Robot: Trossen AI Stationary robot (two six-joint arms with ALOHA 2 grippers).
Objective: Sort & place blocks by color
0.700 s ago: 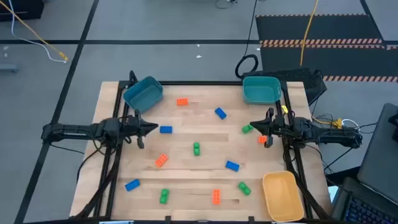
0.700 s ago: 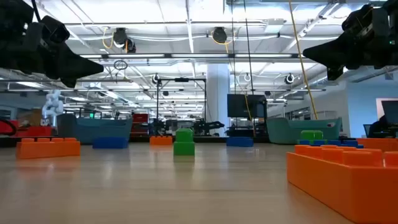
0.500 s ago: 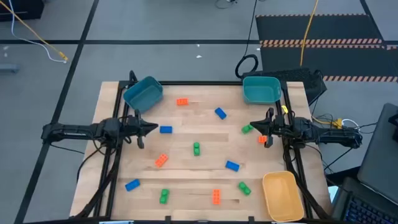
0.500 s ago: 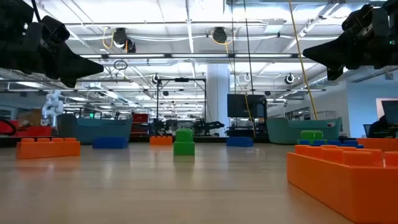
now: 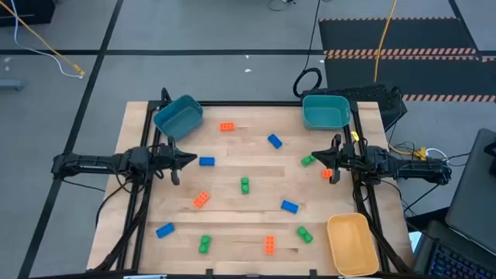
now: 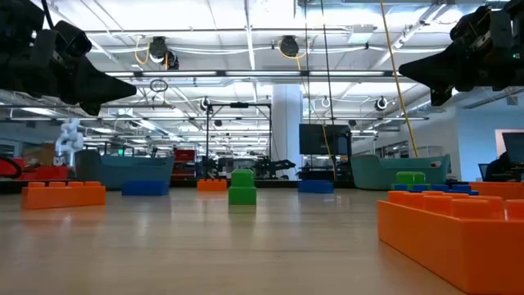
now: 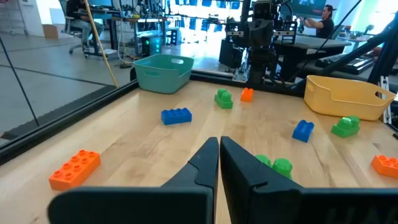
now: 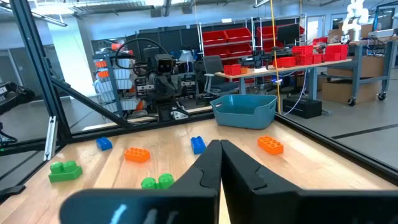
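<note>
Left gripper (image 5: pixel 189 160) and right gripper (image 5: pixel 315 159): pressed together, empty, unmoved above table (image 5: pixel 248 213); blocks (image 5: pixel 244 184) unsorted, no progress.

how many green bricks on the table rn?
4 small green studded plastic bricks, all loose on the wooden table: one mid-table, one by the right claw, one at the near edge, left, one near the yellow bin. None looks hidden.

Four orange blocks (image 5: pixel 201 199), four green blocks (image 5: pixel 245 184), four blue blocks (image 5: pixel 206 161), three bins (image 5: pixel 179 116)
</note>
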